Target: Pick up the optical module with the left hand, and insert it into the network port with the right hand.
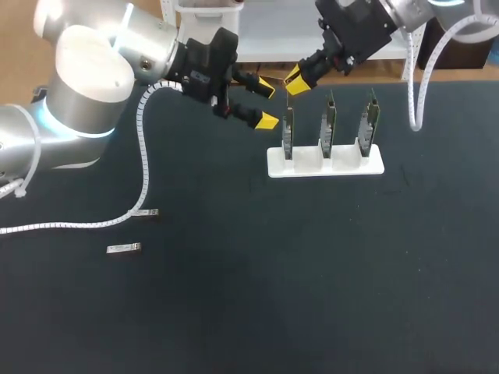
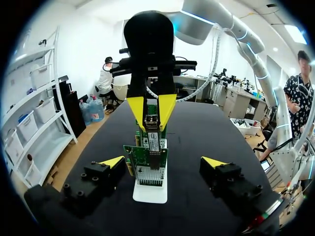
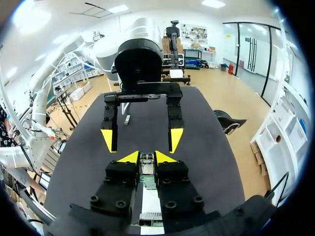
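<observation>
My right gripper point(image 1: 296, 79) is shut on a small silver optical module point(image 3: 146, 159), which sits directly over the top edge of the leftmost network card point(image 1: 288, 131). In the left wrist view the module point(image 2: 151, 121) sits between the right gripper's yellow fingertips point(image 2: 137, 105), at the card's point(image 2: 147, 164) port end. My left gripper point(image 1: 267, 104) hangs open and empty just left of that card, its fingers facing it. Three cards stand upright in a white stand point(image 1: 343, 162).
Two spare silver modules lie on the dark table at the left, one point(image 1: 123, 248) near the middle left and another point(image 1: 152, 212) by my left arm's white cable. A white hose point(image 1: 417, 93) hangs beside the right arm.
</observation>
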